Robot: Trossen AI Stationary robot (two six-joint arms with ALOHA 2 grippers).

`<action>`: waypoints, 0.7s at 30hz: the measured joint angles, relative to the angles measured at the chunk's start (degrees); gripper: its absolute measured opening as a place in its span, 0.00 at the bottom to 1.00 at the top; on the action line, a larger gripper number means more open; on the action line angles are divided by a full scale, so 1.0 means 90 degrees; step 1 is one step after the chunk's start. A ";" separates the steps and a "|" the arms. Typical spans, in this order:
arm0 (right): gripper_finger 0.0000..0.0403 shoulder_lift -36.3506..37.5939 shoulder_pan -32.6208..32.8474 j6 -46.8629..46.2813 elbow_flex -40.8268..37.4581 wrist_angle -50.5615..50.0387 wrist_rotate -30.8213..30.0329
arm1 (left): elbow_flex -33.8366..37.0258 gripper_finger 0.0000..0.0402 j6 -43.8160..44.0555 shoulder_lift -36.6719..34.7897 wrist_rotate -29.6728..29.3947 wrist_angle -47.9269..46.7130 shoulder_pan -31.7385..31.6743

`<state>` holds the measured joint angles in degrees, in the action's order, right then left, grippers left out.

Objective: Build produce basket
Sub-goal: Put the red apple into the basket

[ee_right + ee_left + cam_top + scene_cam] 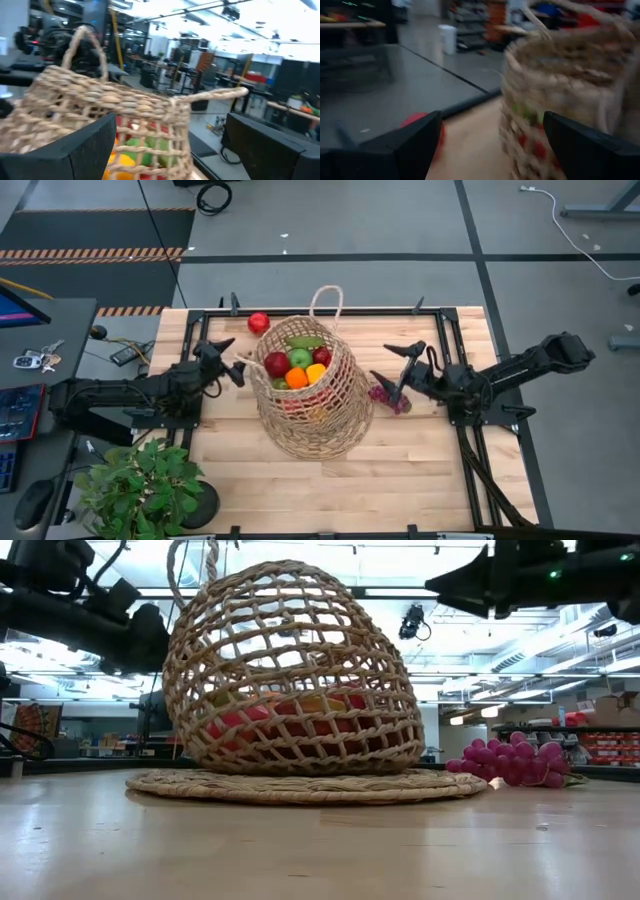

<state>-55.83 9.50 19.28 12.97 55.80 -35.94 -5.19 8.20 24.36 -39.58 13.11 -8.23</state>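
Note:
The tan wicker basket (312, 402) stands mid-table on a flat woven round base (300, 786). It holds produce: a red apple (277, 364), a green piece (300, 357), an orange (297, 378) and more. A red fruit (259, 323) lies on the table at the far side. Purple grapes (388, 396) lie on the table right of the basket. My left gripper (231, 361) hangs open just left of the basket's rim, and its wrist view shows the basket (570, 95). My right gripper (387, 366) is open right of the basket, above the grapes, facing the basket (110, 110).
A leafy potted plant (140, 485) stands at the table's near left corner. Black frame rails (452, 330) run along the table's edges. A side desk (40, 360) with keys and small items lies beyond the left edge. Bare wood shows on the near side of the basket.

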 joint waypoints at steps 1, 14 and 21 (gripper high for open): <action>0.94 0.0000 -0.0084 -0.0094 0.0000 0.0025 0.0001 | 0.0000 0.89 0.0010 -0.0001 -0.0193 0.0073 0.0000; 0.94 -0.0075 -0.0563 -0.0528 0.0005 0.0180 0.0004 | -0.0164 0.89 -0.0855 0.0000 -0.1380 0.0817 -0.0002; 0.94 -0.0080 -0.0566 -0.0710 0.0006 0.0093 0.0005 | -0.0304 0.89 -0.1122 -0.0002 -0.1326 0.0797 -0.0002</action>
<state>-56.56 4.40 12.89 13.03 56.64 -35.90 -7.92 -1.89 24.34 -51.51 20.29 -8.25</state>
